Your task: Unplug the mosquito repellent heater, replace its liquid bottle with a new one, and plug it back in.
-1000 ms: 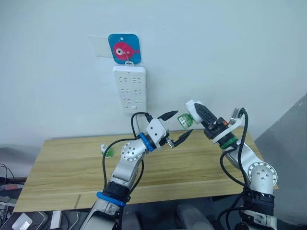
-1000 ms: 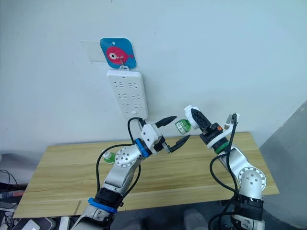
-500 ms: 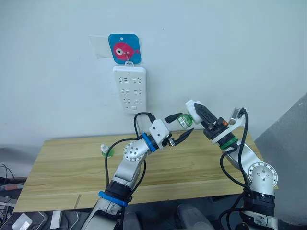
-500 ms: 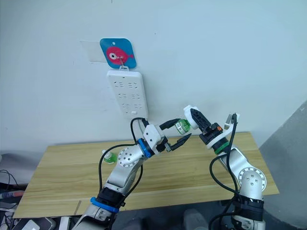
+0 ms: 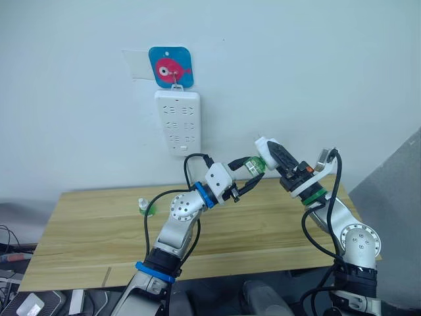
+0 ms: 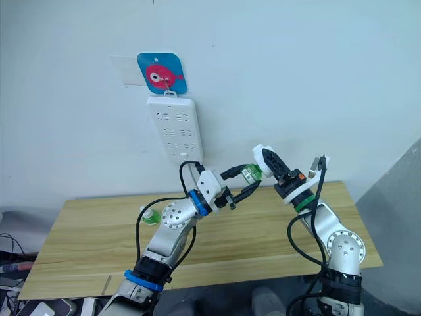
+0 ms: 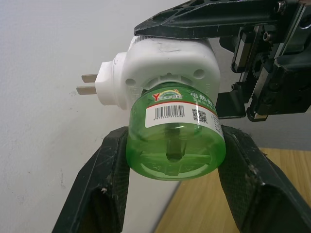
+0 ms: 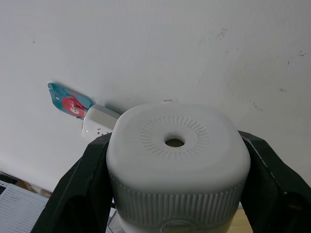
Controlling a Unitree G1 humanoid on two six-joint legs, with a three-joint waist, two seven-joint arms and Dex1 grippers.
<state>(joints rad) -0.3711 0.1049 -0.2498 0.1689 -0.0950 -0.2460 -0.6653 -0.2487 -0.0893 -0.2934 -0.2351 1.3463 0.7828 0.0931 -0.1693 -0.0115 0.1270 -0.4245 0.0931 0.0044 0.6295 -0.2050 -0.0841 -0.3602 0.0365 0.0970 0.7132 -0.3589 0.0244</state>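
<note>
Heater (image 7: pixel 167 63) is already unplugged and held in mid-air above the tabletop (image 5: pixel 85 230), well clear of the power strip (image 5: pixel 177 122) on the wall, with a green bottle (image 7: pixel 175 141) still screwed into it. Right tool (image 8: pixel 175 160) is clamped on the heater body; left tool (image 7: pixel 172 165) has its fingers (image 7: pixel 112 174) closed in against both sides of the bottle, so I judge this as the unscrew step. Still to do: bottle off, the other bottle (image 5: pixel 146 207) from the tabletop in, then plug back in.
</note>
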